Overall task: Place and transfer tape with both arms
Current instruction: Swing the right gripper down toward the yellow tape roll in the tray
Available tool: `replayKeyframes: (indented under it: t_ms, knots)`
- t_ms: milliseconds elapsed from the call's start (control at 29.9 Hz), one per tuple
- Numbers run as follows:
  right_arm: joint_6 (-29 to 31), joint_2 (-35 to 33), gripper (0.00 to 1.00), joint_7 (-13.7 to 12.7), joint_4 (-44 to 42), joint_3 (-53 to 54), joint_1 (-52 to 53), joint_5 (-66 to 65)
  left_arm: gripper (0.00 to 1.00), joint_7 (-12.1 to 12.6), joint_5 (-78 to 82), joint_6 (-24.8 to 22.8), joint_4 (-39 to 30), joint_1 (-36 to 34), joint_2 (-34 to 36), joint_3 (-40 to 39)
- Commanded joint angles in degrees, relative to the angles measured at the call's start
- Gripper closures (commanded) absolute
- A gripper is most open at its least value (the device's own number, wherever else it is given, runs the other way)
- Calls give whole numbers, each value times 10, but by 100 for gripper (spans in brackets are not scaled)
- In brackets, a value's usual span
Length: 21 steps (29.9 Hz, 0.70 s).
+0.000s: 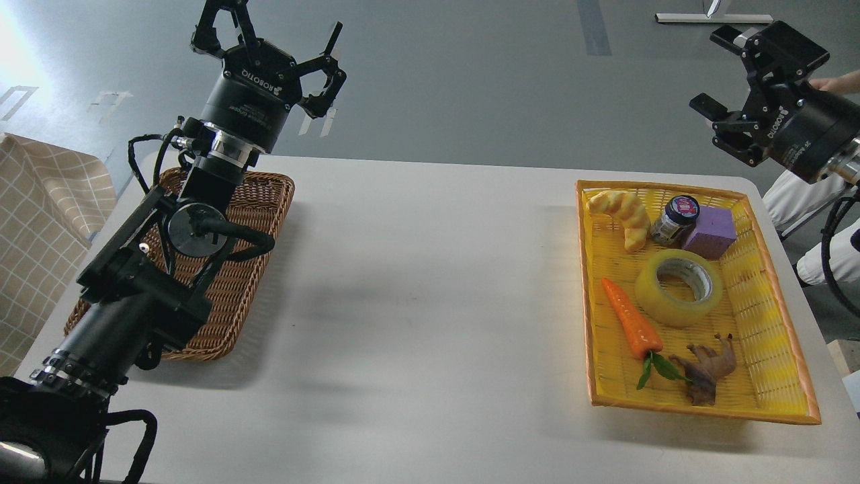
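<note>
The tape [678,288], a wide translucent yellow roll with a grey-white core, lies flat in the middle of the yellow basket [772,323] at the right. My left gripper [275,37] is open and empty, raised high above the far end of the brown wicker basket [269,215] at the left. My right gripper [729,70] is open and empty, held up beyond the table's far right corner, above and behind the yellow basket.
The yellow basket also holds a croissant [621,212], a small dark jar [674,220], a purple block [710,232], an orange carrot [630,327] and a brown piece of ginger root. A checked cloth [40,222] lies at the left. A person's legs [813,215] are at the right.
</note>
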Motion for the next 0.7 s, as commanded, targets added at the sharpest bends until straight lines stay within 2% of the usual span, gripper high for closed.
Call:
replayKeyframes:
  t_ms: [0, 167, 501, 601, 635, 668]
  knots:
    - [0, -35, 0, 0, 0, -71, 29, -12, 2, 0, 0, 0, 0, -1, 0, 0]
    - [0, -57, 0, -1, -3, -140, 66, -87, 2, 0, 0, 0, 0, 0, -1, 0]
    - [0, -65, 0, -8, -10, -148, 79, -263, 2, 0, 0, 0, 0, -2, -2, 0]
    - [0, -65, 0, -23, -10, -148, 77, -296, 2, 0, 0, 0, -1, -2, -3, 0]
    - [0, -65, 0, -37, -10, -148, 77, -307, 2, 0, 0, 0, 0, -2, -3, 0]
    - [0, -66, 0, -37, -10, -148, 77, -307, 2, 0, 0, 0, 0, -2, -3, 0]
